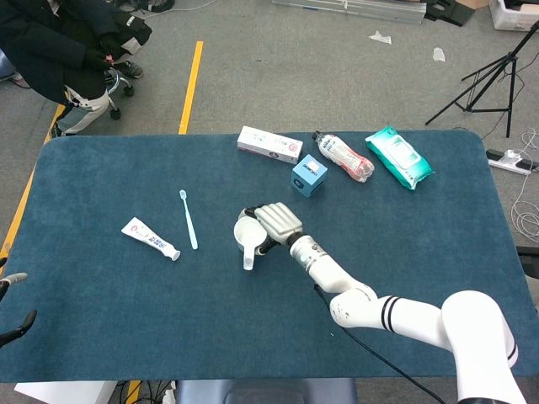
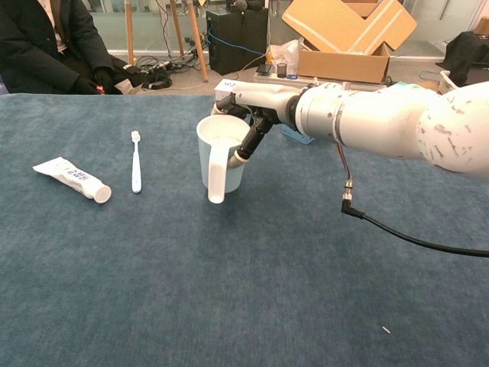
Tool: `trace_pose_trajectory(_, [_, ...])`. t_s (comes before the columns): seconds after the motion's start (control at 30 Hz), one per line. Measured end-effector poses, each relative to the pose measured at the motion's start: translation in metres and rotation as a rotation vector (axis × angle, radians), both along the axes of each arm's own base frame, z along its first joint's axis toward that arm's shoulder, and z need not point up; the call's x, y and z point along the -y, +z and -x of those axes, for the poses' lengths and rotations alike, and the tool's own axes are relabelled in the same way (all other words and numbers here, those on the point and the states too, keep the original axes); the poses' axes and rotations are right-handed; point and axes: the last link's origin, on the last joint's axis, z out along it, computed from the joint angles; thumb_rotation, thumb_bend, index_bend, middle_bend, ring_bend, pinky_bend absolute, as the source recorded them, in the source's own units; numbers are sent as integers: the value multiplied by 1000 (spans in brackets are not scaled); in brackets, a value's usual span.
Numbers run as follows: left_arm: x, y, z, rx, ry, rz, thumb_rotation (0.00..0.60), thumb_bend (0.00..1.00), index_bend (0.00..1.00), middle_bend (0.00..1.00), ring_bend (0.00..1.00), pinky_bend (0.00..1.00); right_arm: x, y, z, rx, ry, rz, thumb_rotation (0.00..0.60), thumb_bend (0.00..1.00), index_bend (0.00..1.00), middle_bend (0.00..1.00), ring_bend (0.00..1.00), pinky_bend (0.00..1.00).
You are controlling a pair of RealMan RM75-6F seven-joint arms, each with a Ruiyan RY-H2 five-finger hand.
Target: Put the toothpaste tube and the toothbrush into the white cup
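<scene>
Chest view: right hand (image 2: 256, 103) grips white cup (image 2: 220, 155)

The right hand (image 2: 256, 103) grips the white cup (image 2: 222, 156) from behind, fingers curled over its far rim; the cup stands upright with its handle facing the camera, though whether its base touches the blue tablecloth (image 2: 229, 290) or hangs just above it is hard to tell. Left of the cup lies the toothbrush (image 2: 136, 163), bristles away from the camera. Further left of the cup, just beside the toothbrush, lies the toothpaste tube (image 2: 73, 178).
</scene>
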Motion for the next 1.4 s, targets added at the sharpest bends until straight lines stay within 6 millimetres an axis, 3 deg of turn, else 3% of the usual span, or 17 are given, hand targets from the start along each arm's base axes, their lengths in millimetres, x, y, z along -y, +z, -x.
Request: trace_pose_trajectory(1.4, [-1, 4, 3, 24, 18, 9, 600, 273, 265, 92, 99, 229, 10, -22, -30, 3, -34, -32, 600, 102, 377, 468, 299, 403])
